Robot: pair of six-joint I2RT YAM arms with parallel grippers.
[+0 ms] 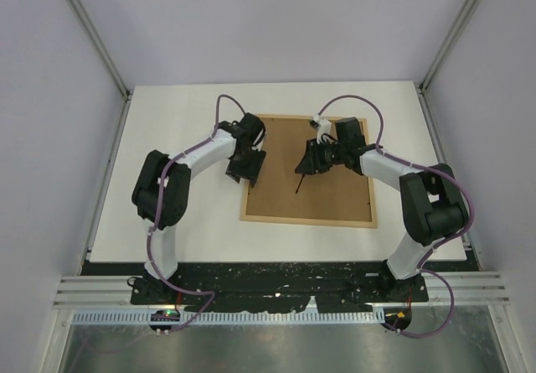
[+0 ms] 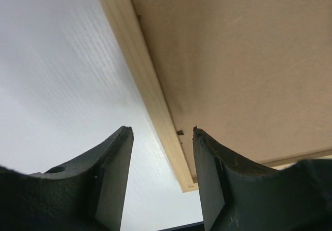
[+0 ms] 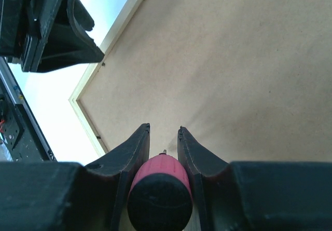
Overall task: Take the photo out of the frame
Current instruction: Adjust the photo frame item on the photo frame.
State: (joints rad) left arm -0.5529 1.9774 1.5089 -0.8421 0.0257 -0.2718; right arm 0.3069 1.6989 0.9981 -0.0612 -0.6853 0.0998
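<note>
From my remote station, the frame (image 1: 331, 197) lies on the white table (image 1: 176, 138) with its brown back up and the photo out of my sight. My left gripper (image 2: 162, 132) hangs with jaws spread over the frame's left wooden rail, gripping nothing. My right gripper (image 3: 163, 131) pinches a red-handled screwdriver (image 3: 158, 187), its tip pointing down at the brown back.

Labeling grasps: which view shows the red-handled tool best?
Right wrist: the red-handled tool sits close up, clamped in the right gripper. Top external shows only its thin dark shaft; left wrist, nothing.
</note>
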